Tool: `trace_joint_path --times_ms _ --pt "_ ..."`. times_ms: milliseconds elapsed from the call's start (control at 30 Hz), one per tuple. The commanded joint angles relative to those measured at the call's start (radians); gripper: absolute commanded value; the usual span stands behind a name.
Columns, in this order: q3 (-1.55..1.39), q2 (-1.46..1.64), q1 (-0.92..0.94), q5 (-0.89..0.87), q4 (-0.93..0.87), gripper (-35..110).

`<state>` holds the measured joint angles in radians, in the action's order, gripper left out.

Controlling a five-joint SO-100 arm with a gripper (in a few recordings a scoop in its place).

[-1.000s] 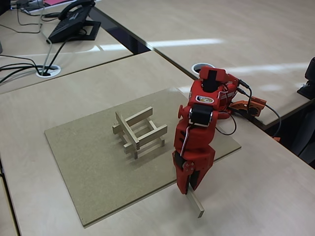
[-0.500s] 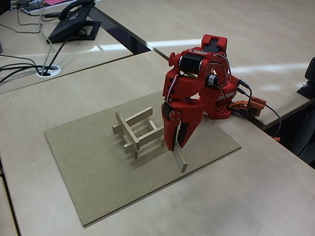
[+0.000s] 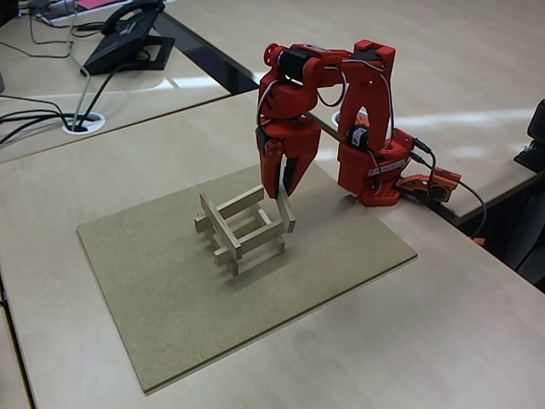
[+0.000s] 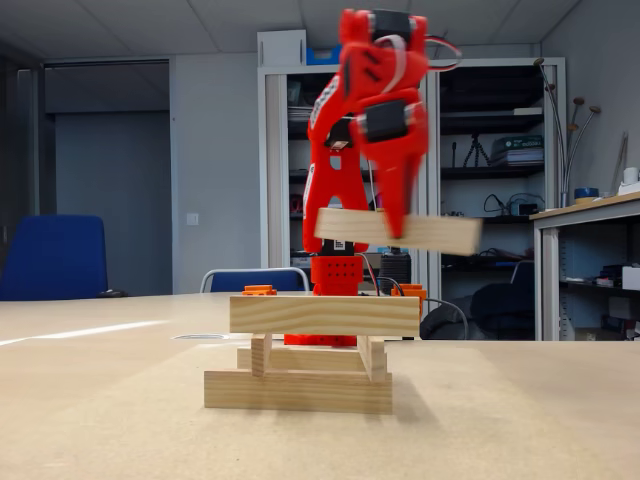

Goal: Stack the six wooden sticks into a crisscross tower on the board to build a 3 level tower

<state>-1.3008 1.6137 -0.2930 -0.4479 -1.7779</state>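
The red tool (image 3: 283, 189) is gripping one wooden stick (image 4: 397, 231) between its fingers, holding it level in the air; just below it the unfinished tower (image 3: 238, 227) of five sticks is standing on the board (image 3: 153, 290)

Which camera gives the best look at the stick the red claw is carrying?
The low, table-level fixed view: the carried stick hangs side-on, clear above the tower. The higher fixed view shows it foreshortened, just beside the tower's top layer, under the gripper.
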Motion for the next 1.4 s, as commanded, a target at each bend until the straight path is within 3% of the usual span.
trace_joint_path --times_ms 0,167,567,1367 --pt "-0.048 0.060 0.072 0.120 -0.032 0" --pt "-0.063 0.031 0.097 0.209 -0.023 0" --pt "-0.167 0.029 -0.014 0.186 0.057 0" --pt "-0.183 -0.046 0.120 0.344 0.114 0"
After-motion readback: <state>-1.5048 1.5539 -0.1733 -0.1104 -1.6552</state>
